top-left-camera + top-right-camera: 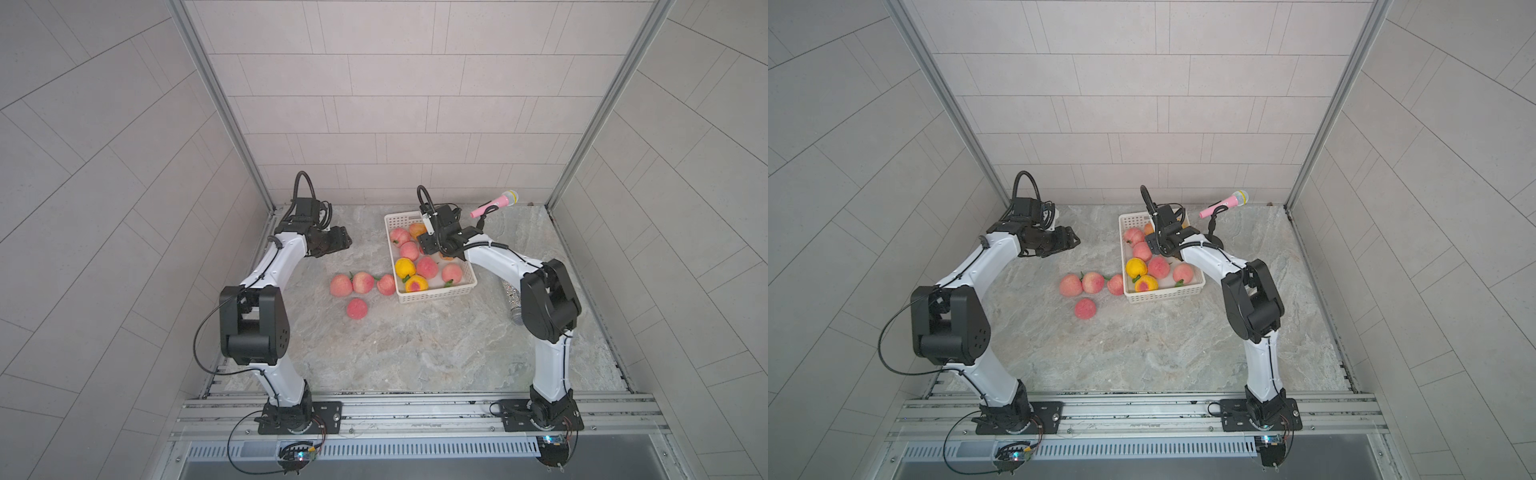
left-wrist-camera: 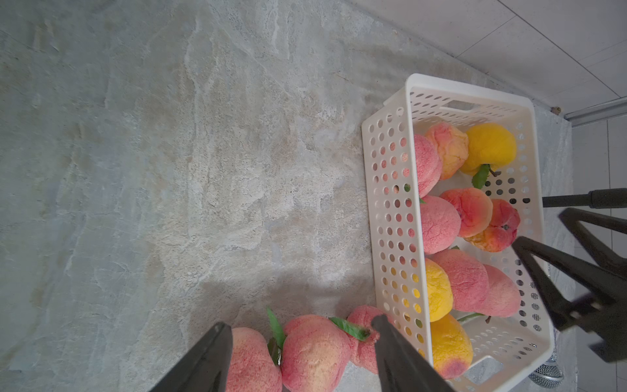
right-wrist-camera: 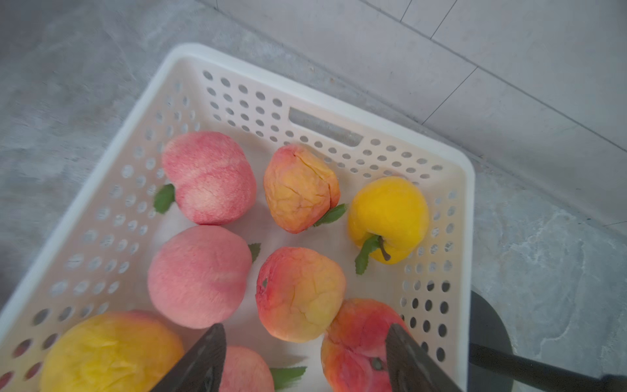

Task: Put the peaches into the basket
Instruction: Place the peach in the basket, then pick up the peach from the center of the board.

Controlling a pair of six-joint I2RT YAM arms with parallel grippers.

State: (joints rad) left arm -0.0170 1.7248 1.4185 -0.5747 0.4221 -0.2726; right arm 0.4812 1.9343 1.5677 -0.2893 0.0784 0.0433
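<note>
Jaws spread and empty on both arms; right jaws over basket (image 1: 436, 293) of peaches (image 1: 426, 266); four loose peaches (image 1: 363, 281) on counter (image 1: 415, 345), left.

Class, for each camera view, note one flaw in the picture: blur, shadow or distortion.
In both top views, perspective slants the side wall tile lines. Left wrist: a soft shadow lies on the table by the loose peaches. Right wrist: side holes of the basket are smeared.
</note>
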